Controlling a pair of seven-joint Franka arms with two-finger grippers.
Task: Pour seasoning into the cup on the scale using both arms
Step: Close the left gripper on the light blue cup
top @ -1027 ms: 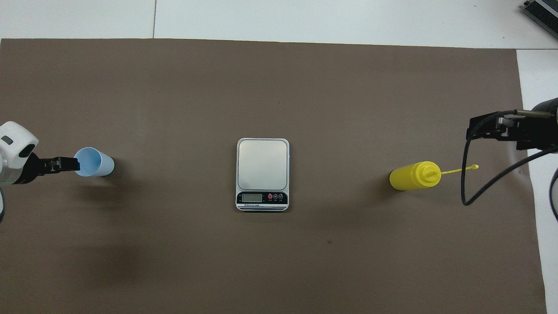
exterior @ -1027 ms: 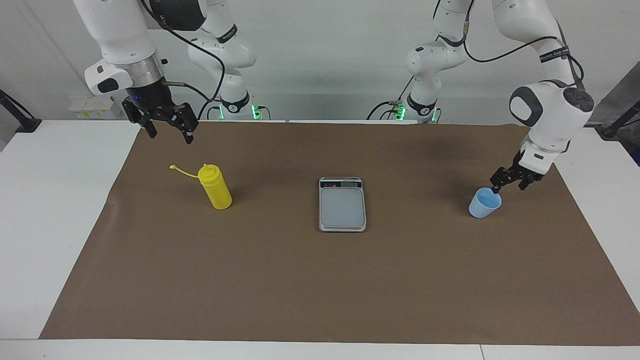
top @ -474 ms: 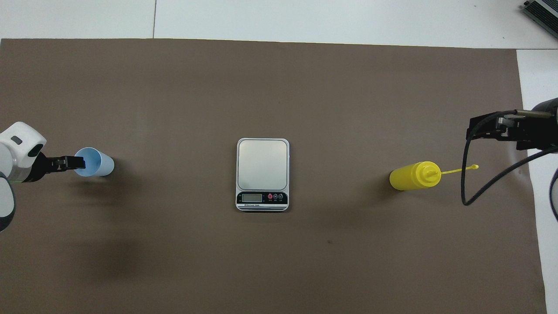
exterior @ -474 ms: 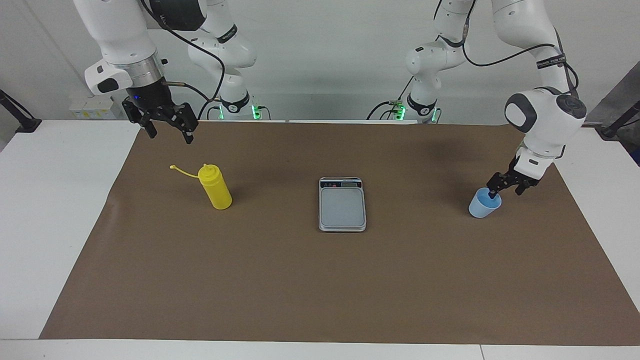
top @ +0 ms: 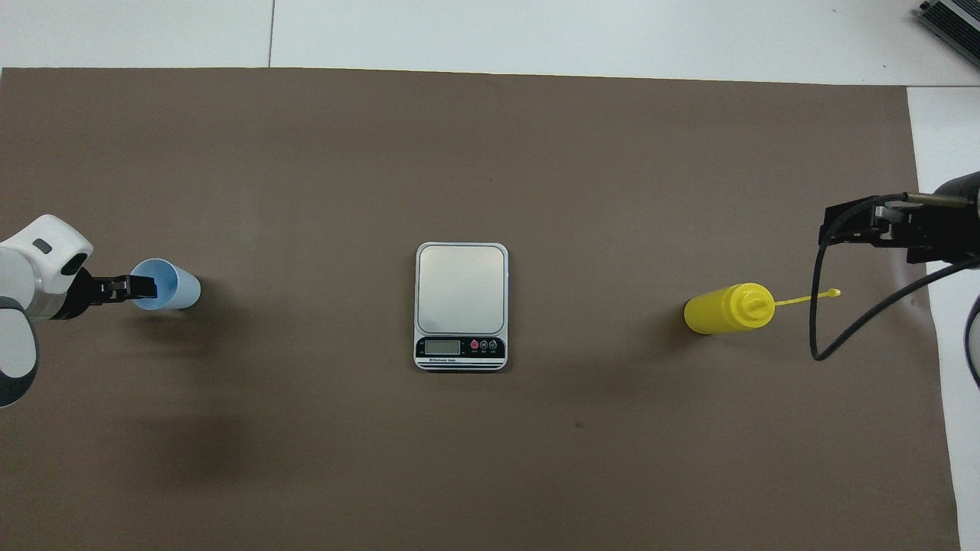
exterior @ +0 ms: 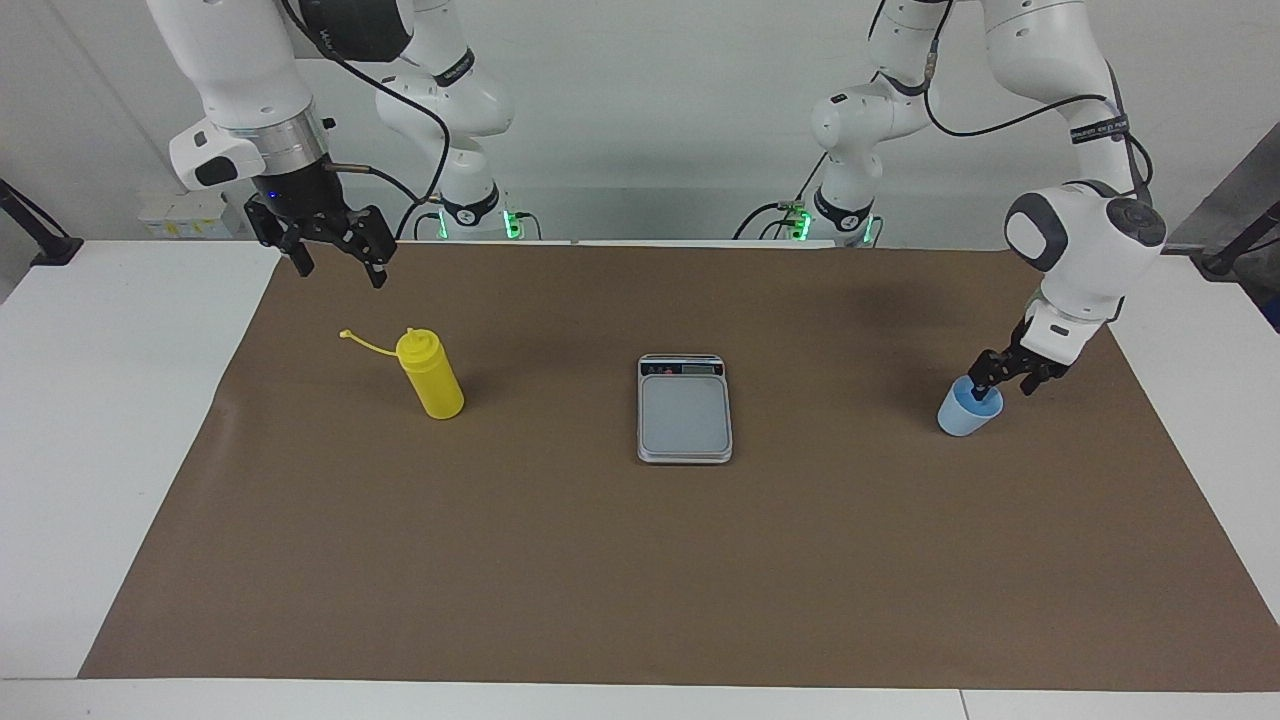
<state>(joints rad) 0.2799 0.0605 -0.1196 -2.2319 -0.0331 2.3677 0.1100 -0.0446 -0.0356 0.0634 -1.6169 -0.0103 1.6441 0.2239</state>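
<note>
Left tool point(exterior: 1003, 383) straddles the cup's point(exterior: 967, 413) rim, fingers spread, one inside, at the left arm's end of the surface, scale point(exterior: 685, 408) waiting mid-surface.

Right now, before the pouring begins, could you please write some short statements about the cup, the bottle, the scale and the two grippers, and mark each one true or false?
1. The cup stands on the scale. False: it stands on the brown mat, toward the left arm's end of the table.
2. The left gripper is at the cup's rim, with one finger inside the cup. True.
3. The right gripper holds the yellow bottle. False: it hangs open in the air, apart from the bottle.
4. The yellow bottle stands upright with its cap off on the tether. True.
5. The scale's plate is bare. True.
</note>
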